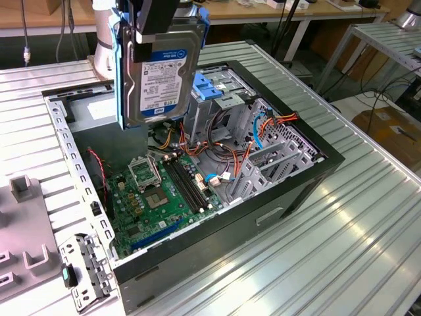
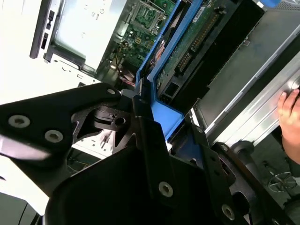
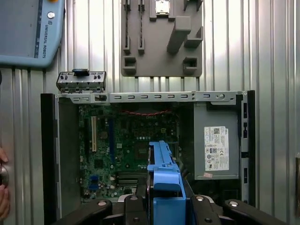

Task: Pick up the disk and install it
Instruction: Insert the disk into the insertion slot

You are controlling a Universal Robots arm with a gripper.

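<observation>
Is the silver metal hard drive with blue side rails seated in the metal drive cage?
No, the disk hangs upright in the gripper above the open case.

The gripper (image 2: pixel 161 119) is clamping the disk (image 2: pixel 187 42) by its blue side rail, green circuit board showing, and is holding it over the open computer case (image 2: pixel 47 28). A person's hand (image 2: pixel 289 110) is showing beside the ribbed table (image 2: pixel 258 110).

I see the disk (image 1: pixel 161 72) hanging upright, pinched at its top edge by the gripper (image 1: pixel 152 23), above the open computer case (image 1: pixel 329 161). It is silver metal, its white-and-blue label faces the exterior view, and blue plastic rails run down both long sides. In the second wrist view its green circuit-board underside shows.
</observation>
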